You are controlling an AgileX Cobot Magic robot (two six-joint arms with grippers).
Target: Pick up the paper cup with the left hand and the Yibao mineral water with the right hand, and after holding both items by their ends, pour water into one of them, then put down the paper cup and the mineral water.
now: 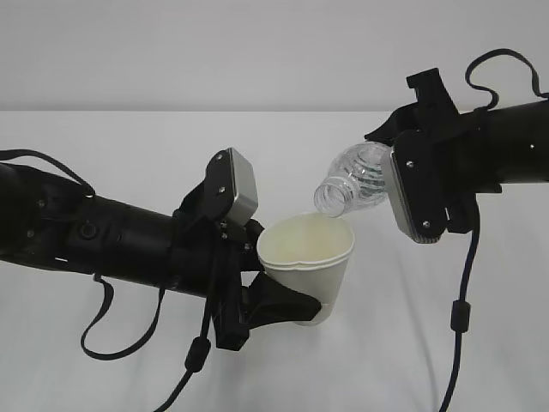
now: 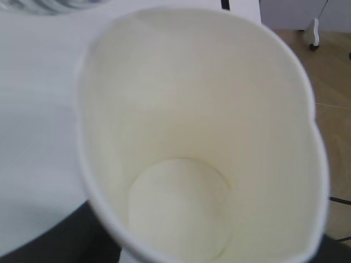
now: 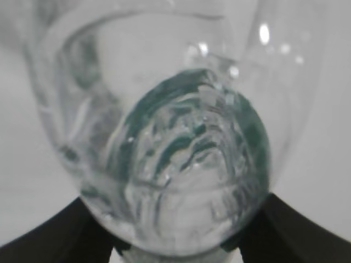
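Observation:
My left gripper (image 1: 287,311) is shut on the lower part of the white paper cup (image 1: 310,257) and holds it above the table, a little tilted, rim dented. In the left wrist view the cup's cream inside (image 2: 186,164) fills the frame and looks dry. My right gripper (image 1: 412,193) is shut on the base end of the clear Yibao mineral water bottle (image 1: 352,178). The bottle is tipped down to the left, and its capless neck (image 1: 328,199) hangs just over the cup's far rim. The right wrist view shows the bottle's bottom (image 3: 181,164) between the black fingers (image 3: 49,235).
A white table (image 1: 129,154) lies under both arms, with a pale wall behind. Black cables (image 1: 459,318) hang from both arms toward the table. The left wrist view shows a wooden floor (image 2: 334,87) past the table's edge.

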